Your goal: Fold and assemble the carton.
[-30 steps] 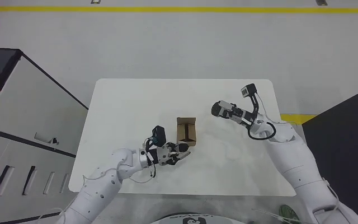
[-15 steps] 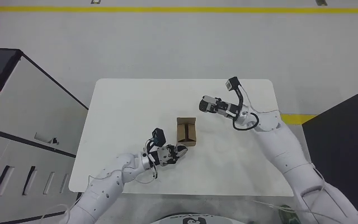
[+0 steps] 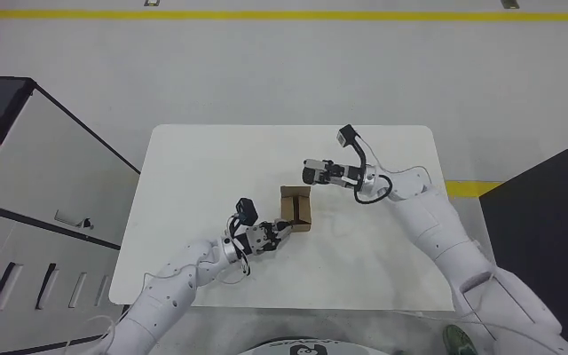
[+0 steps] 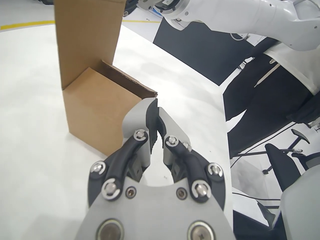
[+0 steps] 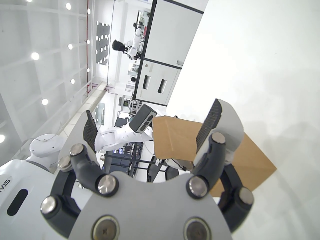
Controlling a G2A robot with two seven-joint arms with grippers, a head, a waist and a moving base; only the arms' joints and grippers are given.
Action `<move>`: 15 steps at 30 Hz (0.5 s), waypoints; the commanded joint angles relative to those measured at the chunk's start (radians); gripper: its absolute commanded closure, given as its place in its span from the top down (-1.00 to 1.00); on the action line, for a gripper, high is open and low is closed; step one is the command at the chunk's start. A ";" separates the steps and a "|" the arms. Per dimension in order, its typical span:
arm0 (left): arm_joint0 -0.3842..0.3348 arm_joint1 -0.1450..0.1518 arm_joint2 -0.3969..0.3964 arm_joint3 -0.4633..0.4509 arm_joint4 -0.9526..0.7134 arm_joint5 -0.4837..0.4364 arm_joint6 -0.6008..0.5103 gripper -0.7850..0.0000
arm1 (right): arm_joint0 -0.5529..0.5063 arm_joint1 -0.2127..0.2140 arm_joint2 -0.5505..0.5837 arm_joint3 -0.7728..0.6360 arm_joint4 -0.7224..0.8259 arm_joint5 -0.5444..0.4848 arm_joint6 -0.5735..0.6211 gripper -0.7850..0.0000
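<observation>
**A:** so where's the carton [image 3: 295,208] sitting?

**B:** Pretty much mid-counter [image 3: 195,169]. It's standing up with the top open and one tall flap sticking straight up.

**A:** and the jaws?

**B:** On the left gripper [image 4: 156,111] the jaws are pinched together, tips right at the carton's near corner. The right gripper [image 5: 152,116] is up beside that tall flap, jaws spread wide.

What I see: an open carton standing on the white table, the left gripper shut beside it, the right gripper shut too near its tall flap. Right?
Not quite. The right gripper is open, fingers spread near the carton's tall flap, as the right wrist view shows. The left gripper is shut beside it.
</observation>
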 commanded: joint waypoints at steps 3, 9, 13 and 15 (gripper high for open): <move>0.000 -0.002 -0.004 0.010 0.000 0.021 0.026 -1.00 | 0.005 -0.003 -0.004 0.023 0.013 -0.001 0.057 1.00; 0.005 -0.004 -0.017 0.017 0.009 0.061 0.073 -1.00 | -0.007 0.001 0.005 0.028 0.018 0.001 0.127 1.00; 0.008 -0.005 -0.025 0.016 0.018 0.084 0.102 -1.00 | -0.026 0.010 0.021 0.013 0.016 0.007 0.148 1.00; 0.009 -0.006 -0.028 0.017 0.015 0.092 0.122 -1.00 | -0.039 0.015 0.030 -0.001 0.013 0.011 0.157 1.00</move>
